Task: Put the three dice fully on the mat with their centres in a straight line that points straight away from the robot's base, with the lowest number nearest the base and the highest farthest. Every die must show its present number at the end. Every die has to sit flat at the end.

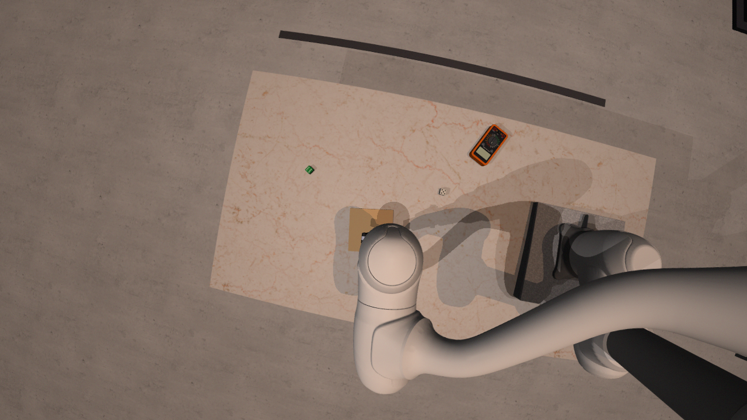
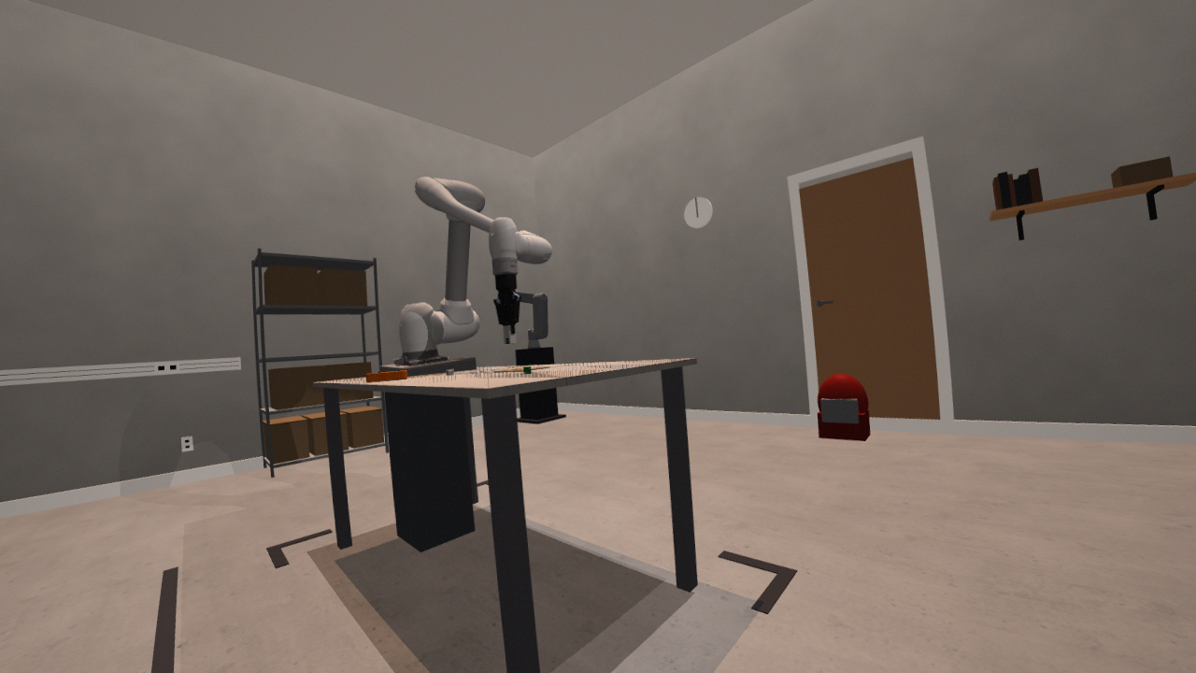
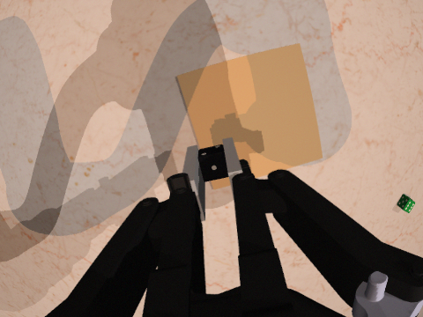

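Observation:
My gripper (image 3: 213,158) (image 2: 509,336) is shut on a black die (image 3: 214,171), which shows one white pip on the face towards the wrist camera. It holds the die well above the table, over an edge of the orange-tan mat (image 3: 286,106) (image 1: 356,224). In the top view the arm hides the die and part of the mat. A green die (image 1: 309,170) (image 2: 526,369) (image 3: 406,203) lies on the table at the left in the top view, off the mat. A white die (image 1: 443,191) (image 2: 449,372) with dark pips, five on top, lies off the mat towards the base.
An orange and black multimeter (image 1: 488,144) (image 2: 386,376) lies on the marble table (image 1: 282,115) beyond the white die. The robot's dark mounting plate (image 1: 606,214) is at the right in the top view. The forearm (image 1: 522,318) spans the table's lower right edge there.

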Controlling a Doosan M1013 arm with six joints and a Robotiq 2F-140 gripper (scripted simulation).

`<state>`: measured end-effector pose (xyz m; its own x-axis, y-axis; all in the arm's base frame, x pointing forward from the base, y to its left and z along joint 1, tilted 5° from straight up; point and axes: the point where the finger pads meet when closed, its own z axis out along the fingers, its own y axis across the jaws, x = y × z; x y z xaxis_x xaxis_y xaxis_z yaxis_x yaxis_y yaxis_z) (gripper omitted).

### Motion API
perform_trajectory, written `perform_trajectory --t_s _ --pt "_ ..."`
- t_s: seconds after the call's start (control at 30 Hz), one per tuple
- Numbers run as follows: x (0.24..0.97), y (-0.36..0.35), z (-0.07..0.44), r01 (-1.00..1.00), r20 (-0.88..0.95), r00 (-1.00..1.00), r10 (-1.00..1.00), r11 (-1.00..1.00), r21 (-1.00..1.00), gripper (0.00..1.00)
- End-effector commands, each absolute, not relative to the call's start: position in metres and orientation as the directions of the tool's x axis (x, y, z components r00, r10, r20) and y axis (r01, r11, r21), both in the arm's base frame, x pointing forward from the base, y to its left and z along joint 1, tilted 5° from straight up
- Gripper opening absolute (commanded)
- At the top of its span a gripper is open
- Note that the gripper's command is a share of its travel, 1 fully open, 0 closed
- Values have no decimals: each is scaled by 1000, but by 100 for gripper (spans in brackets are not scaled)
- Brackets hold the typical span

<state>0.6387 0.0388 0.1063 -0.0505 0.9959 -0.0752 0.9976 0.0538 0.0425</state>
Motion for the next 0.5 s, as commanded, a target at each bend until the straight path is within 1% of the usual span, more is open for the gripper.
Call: perform_trajectory --t_s 0.0,0.17,0.23,0.47 --pt "639 38 100 998 -75 -50 996 54 44 18" --pt "640 37 79 998 -75 -50 996 54 44 18" --pt "640 37 79 998 -75 -50 996 54 44 18" --pt "642 35 45 998 -75 -50 996 54 44 18"
